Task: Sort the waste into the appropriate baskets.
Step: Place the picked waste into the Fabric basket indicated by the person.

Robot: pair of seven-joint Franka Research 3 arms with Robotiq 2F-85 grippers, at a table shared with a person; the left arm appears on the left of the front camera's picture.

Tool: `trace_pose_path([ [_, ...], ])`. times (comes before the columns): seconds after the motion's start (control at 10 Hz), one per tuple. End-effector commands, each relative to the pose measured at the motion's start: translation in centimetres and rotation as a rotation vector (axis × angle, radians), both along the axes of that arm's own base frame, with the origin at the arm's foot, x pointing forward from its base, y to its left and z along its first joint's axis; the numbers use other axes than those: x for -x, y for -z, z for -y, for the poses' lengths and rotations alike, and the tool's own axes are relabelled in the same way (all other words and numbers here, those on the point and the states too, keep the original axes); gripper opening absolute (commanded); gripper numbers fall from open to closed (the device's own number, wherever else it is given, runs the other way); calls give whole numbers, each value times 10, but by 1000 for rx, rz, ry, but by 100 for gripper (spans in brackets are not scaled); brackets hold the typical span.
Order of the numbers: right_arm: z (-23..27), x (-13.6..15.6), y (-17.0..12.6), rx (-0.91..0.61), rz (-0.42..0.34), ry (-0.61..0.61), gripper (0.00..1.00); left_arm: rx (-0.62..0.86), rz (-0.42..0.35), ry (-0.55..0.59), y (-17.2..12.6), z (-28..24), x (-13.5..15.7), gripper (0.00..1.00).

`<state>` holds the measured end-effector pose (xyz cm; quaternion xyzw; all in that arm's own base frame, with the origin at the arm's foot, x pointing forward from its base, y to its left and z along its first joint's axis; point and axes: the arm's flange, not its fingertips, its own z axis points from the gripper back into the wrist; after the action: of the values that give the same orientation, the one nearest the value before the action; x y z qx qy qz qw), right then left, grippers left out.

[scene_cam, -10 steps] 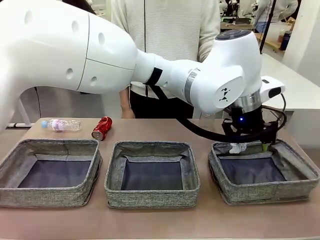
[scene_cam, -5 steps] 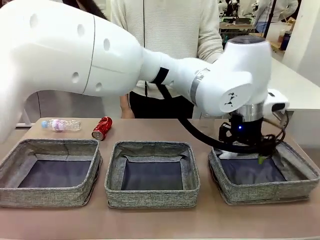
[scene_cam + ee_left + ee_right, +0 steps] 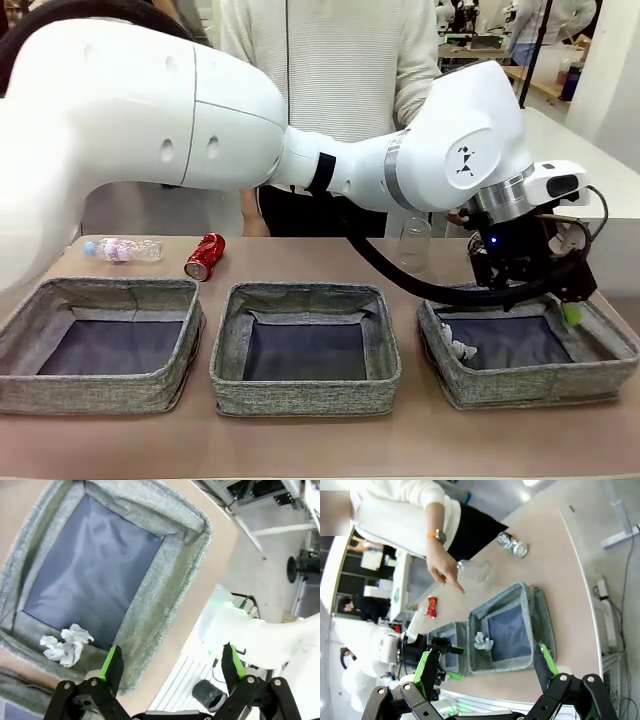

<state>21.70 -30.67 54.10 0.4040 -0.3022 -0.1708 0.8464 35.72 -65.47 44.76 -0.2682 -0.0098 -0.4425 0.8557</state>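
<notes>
I see rough grey woven cloth on the baskets (image 3: 305,395), with smoother dark lining. The paper ball (image 3: 462,350) in the right one is crumpled, matt. The far-left can (image 3: 204,256) is glossy metal; the bottle (image 3: 125,249) and cup (image 3: 415,243) are clear plastic. The table (image 3: 320,440) looks matt.

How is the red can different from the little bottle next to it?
The red can is solid red, while the bottle is see-through with a pink label and a blue cap. The can is crushed and short, and the bottle is longer. The bottle lies sideways across the table, but the can lies slanted. Both lie on the table behind the left basket, not in a basket.
</notes>
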Motion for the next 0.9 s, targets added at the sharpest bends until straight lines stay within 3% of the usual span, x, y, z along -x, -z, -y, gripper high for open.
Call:
trace_pose_path([
  [0.0,-2,1,2,8,23,0,100,-58,26,-44,2,-6,0,100],
  [0.3,-2,1,2,8,23,0,100,-24,8,-107,-21,-33,-7,100],
  [0.4,0,0,0,0,0,0,100,10,3,-141,-54,-79,-8,100],
  [0.5,-20,-11,5,28,-12,-57,100,-38,2,-260,-85,-140,-3,100],
  [0.6,-54,-26,13,-16,-30,-172,100,-73,-19,-369,-106,-214,7,100],
  [0.8,-143,-46,42,0,-69,-396,100,-21,-118,-521,-116,-357,26,100],
])
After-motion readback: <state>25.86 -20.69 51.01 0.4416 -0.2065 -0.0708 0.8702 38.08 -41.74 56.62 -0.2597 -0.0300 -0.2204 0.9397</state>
